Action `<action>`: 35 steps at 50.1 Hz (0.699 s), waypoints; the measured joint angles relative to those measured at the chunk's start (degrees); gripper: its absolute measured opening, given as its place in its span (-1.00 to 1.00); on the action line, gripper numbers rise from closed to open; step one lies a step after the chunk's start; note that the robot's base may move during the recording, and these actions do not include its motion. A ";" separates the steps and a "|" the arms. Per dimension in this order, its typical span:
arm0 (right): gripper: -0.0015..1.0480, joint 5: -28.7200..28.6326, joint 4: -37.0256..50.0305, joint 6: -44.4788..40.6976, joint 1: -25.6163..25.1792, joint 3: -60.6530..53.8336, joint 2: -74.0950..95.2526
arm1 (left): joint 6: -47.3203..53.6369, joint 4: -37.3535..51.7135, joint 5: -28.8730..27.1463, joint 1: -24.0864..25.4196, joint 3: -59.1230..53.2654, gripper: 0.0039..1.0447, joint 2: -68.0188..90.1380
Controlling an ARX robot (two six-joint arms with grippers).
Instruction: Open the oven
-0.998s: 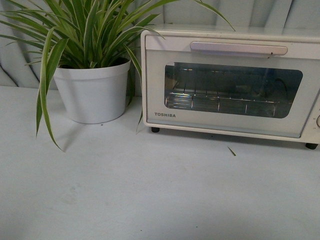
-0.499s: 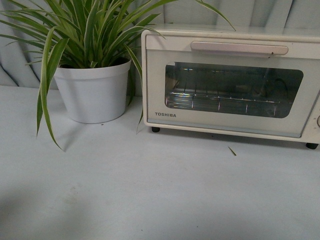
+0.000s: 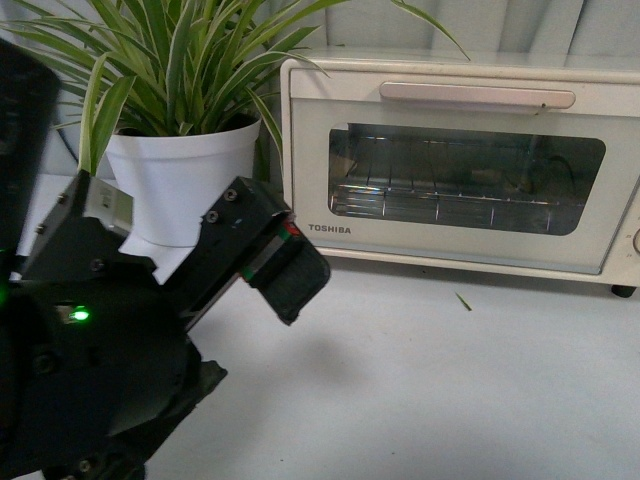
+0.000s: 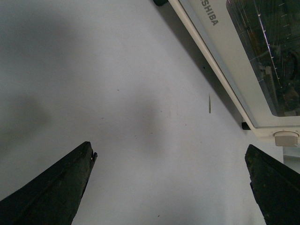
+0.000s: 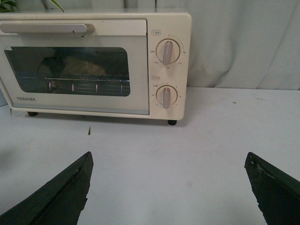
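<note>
The cream-white TOSHIBA oven (image 3: 460, 160) stands at the back right of the table with its glass door shut. Its long bar handle (image 3: 477, 95) runs along the top of the door, and a wire rack shows through the glass. My left arm (image 3: 100, 340) fills the lower left of the front view, with one black finger (image 3: 290, 275) near the oven's lower left corner and apart from it. My left gripper (image 4: 168, 150) is open and empty above the table, with the oven's (image 4: 220, 51) front beside it. My right gripper (image 5: 168, 157) is open and empty, facing the oven (image 5: 75, 65) and well short of its handle (image 5: 44, 28).
A white pot (image 3: 185, 180) with a long-leaved striped plant stands just left of the oven. Two dials (image 5: 167, 51) sit on the oven's right panel. A small leaf scrap (image 3: 463, 301) lies on the white table (image 3: 450, 400) before the oven. A curtain hangs behind.
My left arm has come into the front view at the lower left, covering part of the pot. The oven door has stayed shut.
</note>
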 joint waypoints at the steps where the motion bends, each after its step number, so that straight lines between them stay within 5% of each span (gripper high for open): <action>1: 0.82 0.00 0.00 0.00 0.00 0.00 0.00 | -0.31 0.15 -0.02 -0.24 0.59 0.88 0.74; 35: 0.82 0.00 0.00 0.00 0.00 0.00 0.00 | -7.50 -0.74 -0.50 -3.80 12.72 0.88 14.29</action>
